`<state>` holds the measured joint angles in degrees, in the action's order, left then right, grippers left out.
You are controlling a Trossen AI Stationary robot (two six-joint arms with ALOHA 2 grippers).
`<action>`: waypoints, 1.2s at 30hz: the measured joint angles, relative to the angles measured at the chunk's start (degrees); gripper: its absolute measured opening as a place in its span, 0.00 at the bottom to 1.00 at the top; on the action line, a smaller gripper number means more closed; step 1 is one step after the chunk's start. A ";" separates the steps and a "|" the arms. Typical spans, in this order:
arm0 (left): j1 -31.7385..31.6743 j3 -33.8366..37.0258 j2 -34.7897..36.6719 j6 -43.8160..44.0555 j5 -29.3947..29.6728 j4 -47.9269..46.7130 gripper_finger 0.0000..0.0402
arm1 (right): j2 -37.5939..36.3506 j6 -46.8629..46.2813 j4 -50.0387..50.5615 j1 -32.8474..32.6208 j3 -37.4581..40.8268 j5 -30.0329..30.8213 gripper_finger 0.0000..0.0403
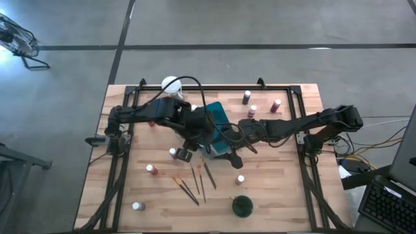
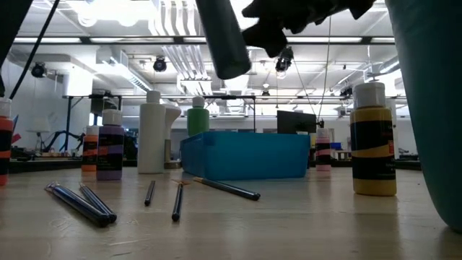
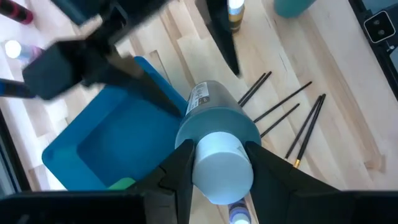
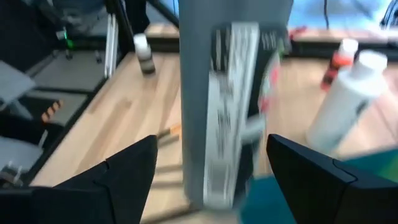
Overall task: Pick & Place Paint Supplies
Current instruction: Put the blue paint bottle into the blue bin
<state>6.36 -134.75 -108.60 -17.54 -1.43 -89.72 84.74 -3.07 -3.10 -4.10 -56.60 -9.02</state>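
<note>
A large green bottle [image 3: 214, 115] with a white cap hangs in the air over the near edge of the teal tray [image 3: 106, 146], with my left gripper [image 3: 221, 155] shut on it. In the low view the bottle [image 2: 224, 40] slants above the tray [image 2: 253, 155]. My right gripper [image 4: 211, 142] reaches in from the table's right side and is open. Its fingers stand on either side of the bottle's labelled body [image 4: 233, 106] with gaps showing on both sides. Thin brushes [image 1: 195, 182] lie flat on the table nearer the front. My left gripper pinches the bottle's white cap [image 3: 221, 168] between its two fingers, coming steeply from above. The bottle hangs below the fingers, bottom end down and tilted, lifted clear of the tray and the table.
A round green container [image 1: 242, 206] stands near the front edge. Small white-capped bottles stand at the back right [image 1: 247, 97] and front left [image 1: 151, 169]. A white globe [image 1: 171, 84] sits at the back. A yellow bottle [image 2: 373, 141] stands right of the tray.
</note>
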 joint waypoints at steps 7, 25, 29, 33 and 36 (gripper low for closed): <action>4.16 5.81 1.22 8.77 0.00 -0.36 0.31 | -8.58 -3.52 8.72 -0.85 4.46 6.31 0.66; 18.84 28.39 9.01 40.58 12.23 0.88 0.31 | -23.40 -7.13 6.60 -0.87 14.93 18.64 0.55; 20.55 30.08 10.95 44.17 10.81 3.34 0.31 | -23.13 -7.13 6.82 -0.90 14.99 18.64 0.57; 24.47 30.13 12.33 48.92 9.77 3.16 0.31 | -22.94 -7.08 7.19 -0.87 15.02 20.35 0.60; 27.57 30.11 12.66 53.02 10.19 3.24 0.31 | -23.03 -7.09 7.09 -0.87 15.04 22.70 0.61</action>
<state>33.93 -104.64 -95.94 35.48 8.76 -86.48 61.71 -10.16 3.99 -4.97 -41.56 13.68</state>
